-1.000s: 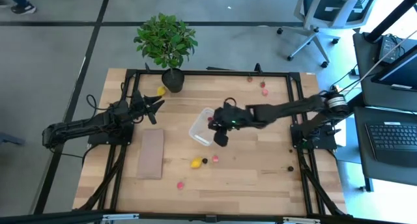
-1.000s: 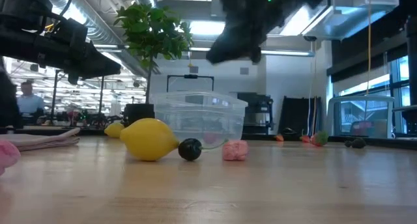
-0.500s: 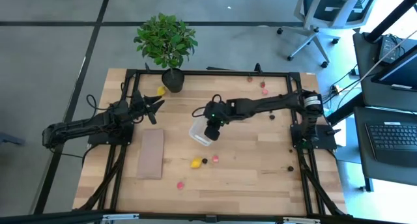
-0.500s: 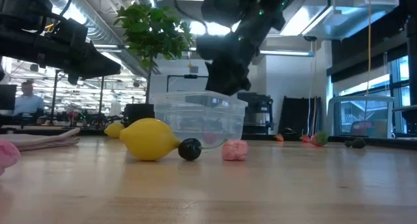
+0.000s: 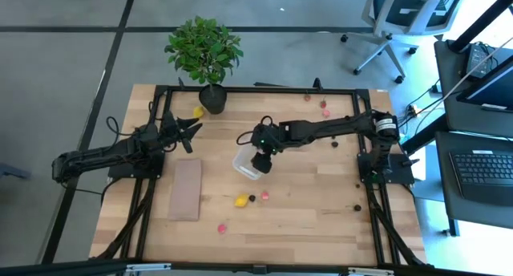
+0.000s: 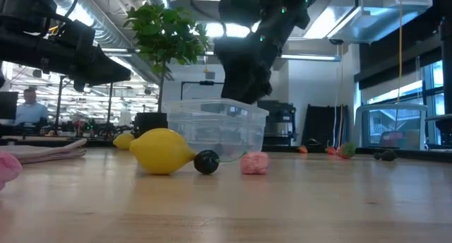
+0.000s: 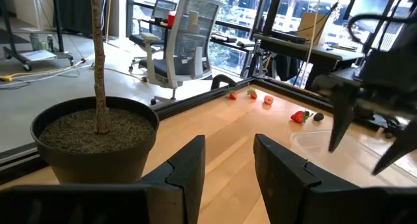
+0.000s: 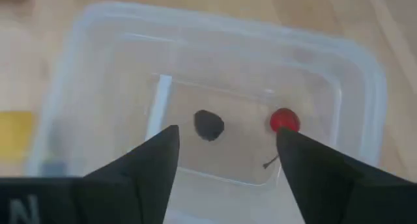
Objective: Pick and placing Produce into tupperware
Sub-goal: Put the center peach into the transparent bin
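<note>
The clear tupperware (image 5: 245, 164) (image 6: 212, 126) stands mid-table. Inside it lie a dark maroon piece (image 8: 208, 125) and a red cherry (image 8: 284, 120). My right gripper (image 5: 258, 160) (image 8: 225, 152) hangs open just above the tub, fingers pointing down, holding nothing. On the table in front of the tub rest a yellow lemon (image 6: 161, 151), a dark ball (image 6: 205, 162) and a pink piece (image 6: 255, 162). Another pink piece (image 5: 222, 227) lies nearer the front edge. My left gripper (image 5: 192, 133) waits part open at the far left, near the plant pot.
A potted plant (image 5: 204, 55) stands at the far edge, a yellow piece (image 5: 198, 111) beside its pot. A tan cloth (image 5: 186, 189) lies left of the tub. Red pieces (image 5: 324, 113) sit far right; dark ones (image 5: 357, 207) lie toward the right edge.
My right gripper has gone from the tub's right side toward the table's left, coming down over the tub, and has opened. The dark maroon piece now lies on the tub's floor.
</note>
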You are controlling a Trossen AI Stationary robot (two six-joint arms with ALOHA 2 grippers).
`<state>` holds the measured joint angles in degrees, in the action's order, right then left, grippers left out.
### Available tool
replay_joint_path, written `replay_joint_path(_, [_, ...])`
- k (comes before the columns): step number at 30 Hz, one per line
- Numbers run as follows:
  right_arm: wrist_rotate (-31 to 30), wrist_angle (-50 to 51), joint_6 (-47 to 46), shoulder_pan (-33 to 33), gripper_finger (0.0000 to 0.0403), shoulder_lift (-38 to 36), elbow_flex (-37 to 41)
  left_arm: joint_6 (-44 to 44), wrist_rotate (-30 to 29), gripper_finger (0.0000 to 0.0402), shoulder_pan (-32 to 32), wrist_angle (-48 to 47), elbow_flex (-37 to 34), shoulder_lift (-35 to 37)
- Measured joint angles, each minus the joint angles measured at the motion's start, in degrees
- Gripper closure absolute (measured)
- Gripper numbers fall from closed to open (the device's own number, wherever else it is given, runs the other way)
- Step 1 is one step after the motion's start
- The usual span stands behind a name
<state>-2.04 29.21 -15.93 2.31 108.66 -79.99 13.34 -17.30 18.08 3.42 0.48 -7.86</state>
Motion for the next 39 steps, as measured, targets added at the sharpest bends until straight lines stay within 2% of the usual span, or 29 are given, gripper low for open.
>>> replay_joint_path(6, [1.19,1.66,5.76,-6.83,0.0135,-4.33,-0.53,0.00,0.00,0.0278,0.00,0.00,0.01,0.00])
replay_joint_path(13, [-9.60,4.14,5.14,-17.20,0.0143,-3.51,-0.30,0.00,0.00,0.0278,0.00,0.00,0.00,0.00])
replay_joint_path(19, [-10.78,3.32,5.71,-22.62,0.0153,-0.87,-0.28,0.00,0.00,0.0278,-0.02,-0.09,0.01,0.02])
replay_joint_path(27, [-10.86,2.91,2.79,-23.62,0.0171,3.70,0.15,0.00,0.31,0.0278,-0.01,-0.28,-0.01,0.01])
replay_joint_path(32, [-8.16,-3.00,2.66,-22.78,0.0183,5.01,4.27,0.00,0.35,0.0278,-0.02,-0.33,-0.01,0.01])
replay_joint_path(39, [-8.00,-9.53,2.61,-21.41,0.0194,5.07,8.64,0.02,0.46,0.0278,-0.02,-0.33,0.01,0.02])
